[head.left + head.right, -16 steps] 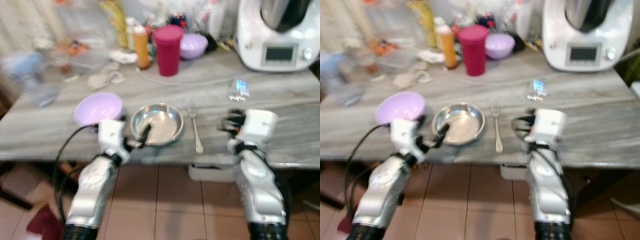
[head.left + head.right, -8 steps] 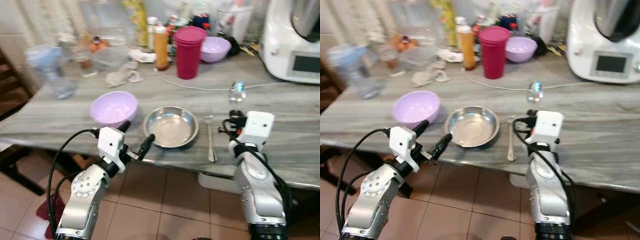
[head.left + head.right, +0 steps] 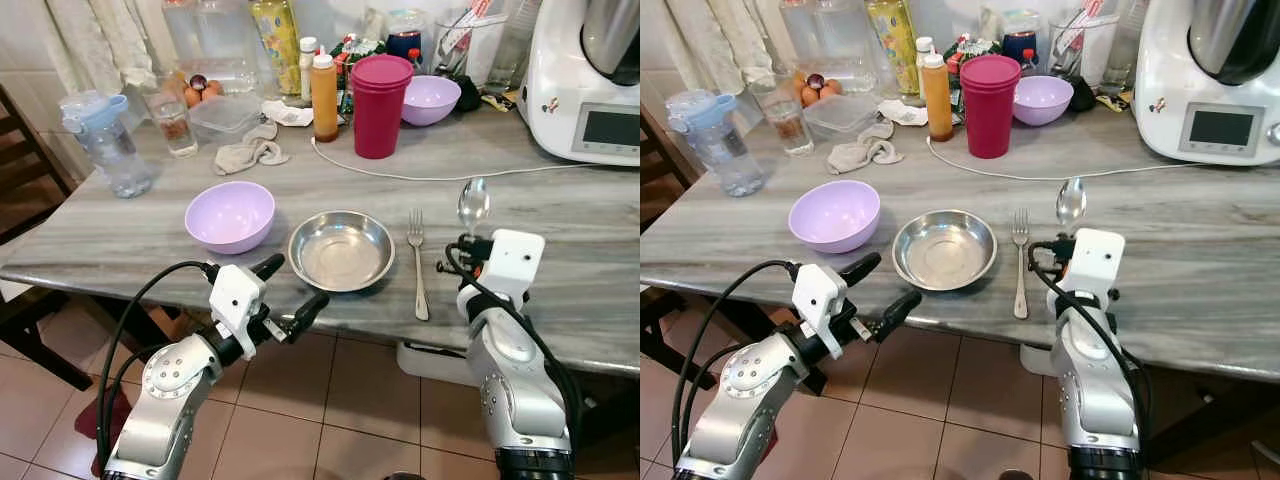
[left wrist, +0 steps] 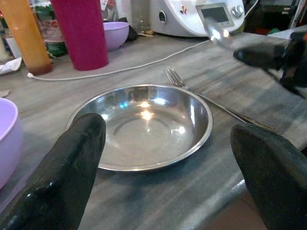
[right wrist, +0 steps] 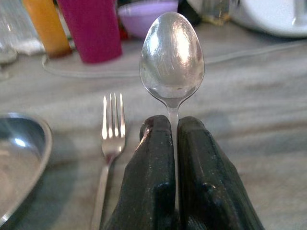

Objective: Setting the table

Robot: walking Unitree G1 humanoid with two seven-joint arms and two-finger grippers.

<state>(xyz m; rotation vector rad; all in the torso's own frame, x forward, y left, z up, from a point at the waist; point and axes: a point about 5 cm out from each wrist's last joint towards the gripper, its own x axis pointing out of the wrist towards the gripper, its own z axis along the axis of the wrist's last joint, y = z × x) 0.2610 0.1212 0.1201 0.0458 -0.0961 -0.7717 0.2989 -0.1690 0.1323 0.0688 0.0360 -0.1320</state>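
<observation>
A steel plate (image 3: 341,250) lies near the front edge of the grey table (image 3: 120,235), with a fork (image 3: 418,262) flat just to its right. A lilac bowl (image 3: 230,215) sits left of the plate. My right gripper (image 3: 468,246) is shut on a spoon (image 3: 472,205), held about level above the table to the right of the fork. In the right wrist view the spoon (image 5: 171,55) sticks out from between the closed fingers (image 5: 148,158). My left gripper (image 3: 290,290) hangs open in front of the table edge, below the plate (image 4: 144,124), with nothing between its fingers.
At the back stand stacked maroon cups (image 3: 382,105), an orange bottle (image 3: 324,97), a second lilac bowl (image 3: 432,98) and a white kitchen machine (image 3: 590,80). A white cable (image 3: 430,176) crosses the table. A water bottle (image 3: 105,145) and cloth (image 3: 250,153) sit left. A dark chair (image 3: 25,180) stands beside the table.
The camera has shifted and the picture has sharpened. My left gripper has drawn back from the plate's rim to in front of the table edge. The right gripper still holds the spoon.
</observation>
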